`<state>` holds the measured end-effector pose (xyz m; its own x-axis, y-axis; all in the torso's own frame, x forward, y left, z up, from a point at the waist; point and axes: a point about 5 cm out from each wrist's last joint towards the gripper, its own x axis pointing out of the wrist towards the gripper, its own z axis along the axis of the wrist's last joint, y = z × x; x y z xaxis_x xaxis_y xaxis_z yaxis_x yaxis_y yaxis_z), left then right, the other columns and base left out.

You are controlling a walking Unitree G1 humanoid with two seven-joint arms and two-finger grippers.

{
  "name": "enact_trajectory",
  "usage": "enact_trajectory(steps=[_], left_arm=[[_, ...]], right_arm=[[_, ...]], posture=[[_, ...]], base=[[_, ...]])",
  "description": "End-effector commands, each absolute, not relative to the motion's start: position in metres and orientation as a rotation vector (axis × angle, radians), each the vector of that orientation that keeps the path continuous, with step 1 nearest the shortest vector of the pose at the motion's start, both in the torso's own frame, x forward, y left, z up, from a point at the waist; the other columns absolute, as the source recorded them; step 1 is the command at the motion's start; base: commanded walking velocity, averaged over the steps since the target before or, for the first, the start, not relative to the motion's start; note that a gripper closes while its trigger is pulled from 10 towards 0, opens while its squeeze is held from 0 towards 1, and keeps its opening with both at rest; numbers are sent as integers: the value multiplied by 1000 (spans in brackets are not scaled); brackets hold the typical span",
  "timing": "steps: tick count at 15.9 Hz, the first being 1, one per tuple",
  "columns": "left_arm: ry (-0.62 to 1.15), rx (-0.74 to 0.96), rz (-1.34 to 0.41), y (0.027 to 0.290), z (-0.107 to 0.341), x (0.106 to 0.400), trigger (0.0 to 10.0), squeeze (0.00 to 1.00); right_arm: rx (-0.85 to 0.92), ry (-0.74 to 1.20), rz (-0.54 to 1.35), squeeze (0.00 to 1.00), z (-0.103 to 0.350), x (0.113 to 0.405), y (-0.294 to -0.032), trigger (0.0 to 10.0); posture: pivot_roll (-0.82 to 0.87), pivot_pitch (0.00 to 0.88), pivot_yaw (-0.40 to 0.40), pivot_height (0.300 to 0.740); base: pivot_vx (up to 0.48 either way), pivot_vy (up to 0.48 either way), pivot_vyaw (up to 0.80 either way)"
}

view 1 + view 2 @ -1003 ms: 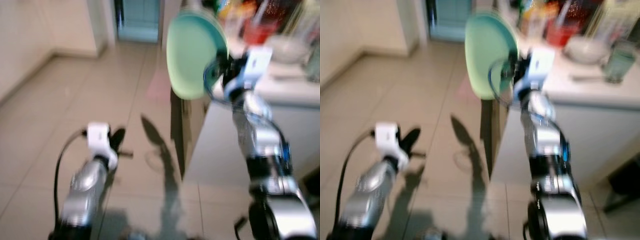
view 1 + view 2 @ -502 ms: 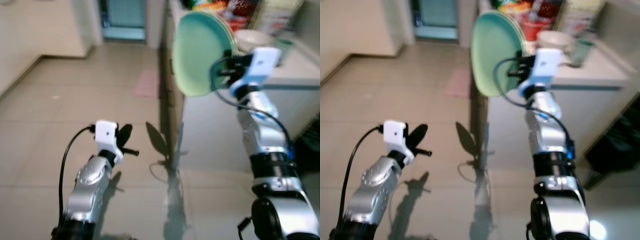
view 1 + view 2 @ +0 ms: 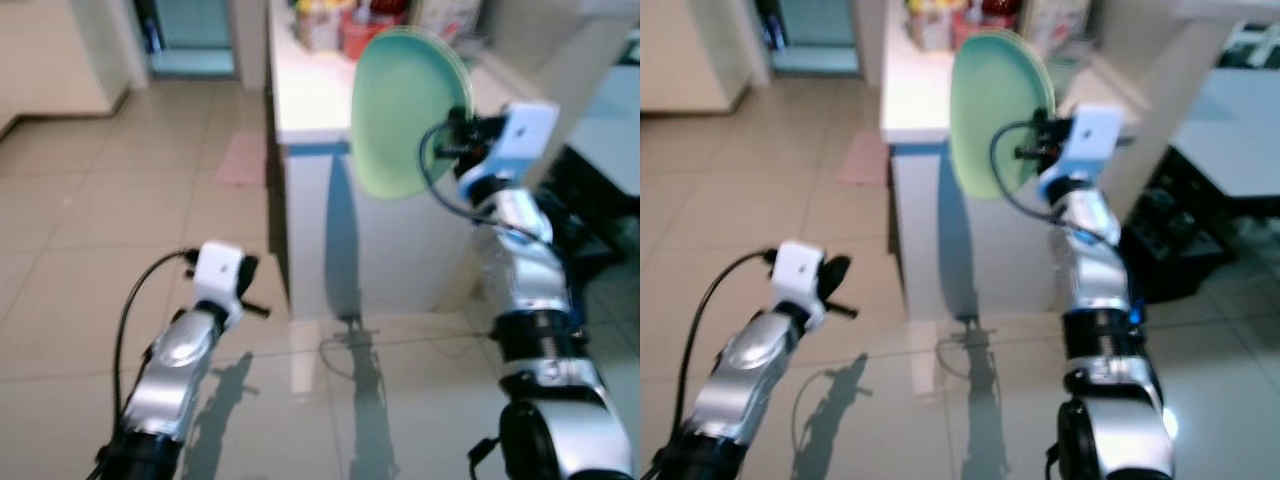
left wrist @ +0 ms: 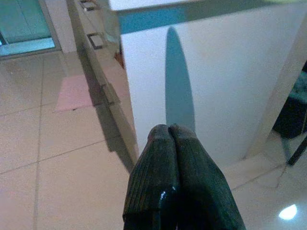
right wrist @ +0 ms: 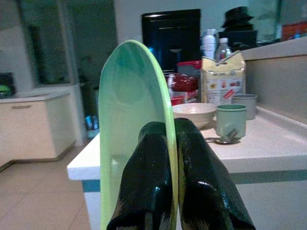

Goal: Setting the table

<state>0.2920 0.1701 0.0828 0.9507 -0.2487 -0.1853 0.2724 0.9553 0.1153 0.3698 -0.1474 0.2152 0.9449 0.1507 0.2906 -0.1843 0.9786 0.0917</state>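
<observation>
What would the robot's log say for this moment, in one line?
right gripper: shut on green plate, held upright | left gripper: shut, idle | white counter ahead

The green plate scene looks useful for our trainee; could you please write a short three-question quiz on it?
1. True or false: the right gripper holds the green plate on edge.
2. What are the left gripper fingers doing? A) spread wide B) pressed together, empty
3. Fill in: on the white counter, a spoon leans against the green ____.

Key: 1 true; 2 B; 3 cup.
</observation>
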Motion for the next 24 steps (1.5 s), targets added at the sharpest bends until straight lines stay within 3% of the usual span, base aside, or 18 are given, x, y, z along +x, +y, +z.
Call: enact_trajectory(steps=[1, 16, 17, 20, 24], left_arm=[[170, 149, -262, 168, 85, 295, 10000, 0], [167, 173, -246, 166, 86, 305, 10000, 0], [154, 183, -228, 167, 88, 305, 10000, 0], [147, 160, -213, 167, 90, 307, 10000, 0], [141, 54, -165, 182, 90, 305, 10000, 0]], right_arm=[[112, -366, 176, 0, 235, 369, -148, 0], [95, -334, 245, 0, 225, 367, -132, 0], [85, -320, 250, 0, 223, 368, -130, 10000], [75, -310, 272, 0, 220, 367, -126, 10000], [48, -258, 251, 0, 203, 365, -139, 10000]], posture=[[94, 0, 7, 740], [96, 0, 22, 740], [96, 0, 22, 740], [97, 0, 23, 740], [98, 0, 27, 740]], base=[[289, -382, 0], [318, -355, 0], [375, -296, 0], [0, 0, 0], [0, 0, 0]])
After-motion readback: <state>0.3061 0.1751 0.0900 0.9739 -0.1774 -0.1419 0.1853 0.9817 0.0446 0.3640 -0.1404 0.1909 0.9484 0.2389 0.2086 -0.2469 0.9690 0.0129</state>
